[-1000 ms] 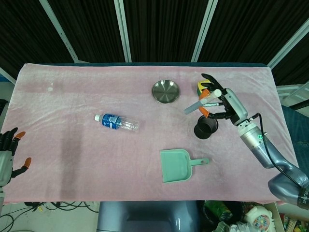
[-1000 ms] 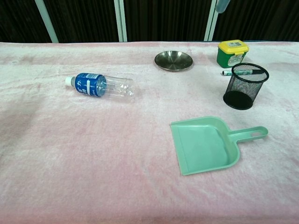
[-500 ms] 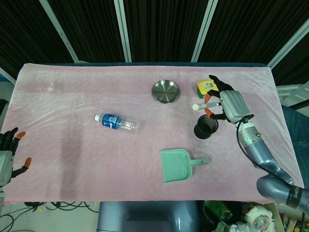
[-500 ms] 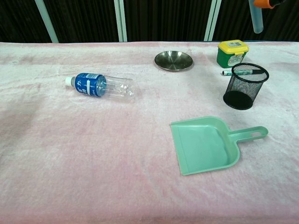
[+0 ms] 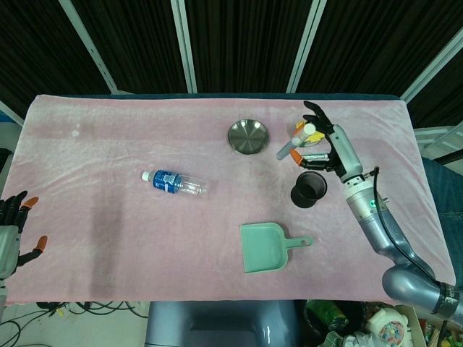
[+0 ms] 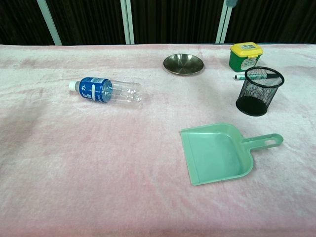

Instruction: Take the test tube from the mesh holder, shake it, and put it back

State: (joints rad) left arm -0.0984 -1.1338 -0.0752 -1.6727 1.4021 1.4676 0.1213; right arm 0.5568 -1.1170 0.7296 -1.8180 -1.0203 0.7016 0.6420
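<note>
My right hand (image 5: 323,145) hovers above and just behind the black mesh holder (image 5: 308,189), gripping the clear test tube (image 5: 289,147). The tube slants down to the left, out over the pink cloth. In the chest view the holder (image 6: 259,91) stands upright with nothing in it, and only the tube's tip (image 6: 231,2) shows at the top edge. My left hand (image 5: 13,229) sits at the lower left edge of the head view, fingers apart, holding nothing.
A steel dish (image 5: 248,136) lies left of the tube. A green tub with a yellow lid (image 6: 245,56) and a marker (image 6: 242,76) sit behind the holder. A green dustpan (image 5: 269,246) lies in front, and a water bottle (image 5: 174,183) lies at centre left.
The right hand swung the tube from nearly level and short-looking back to a slant pointing down-left, and the hand shifted slightly left. In the chest view the tube rose almost out of frame.
</note>
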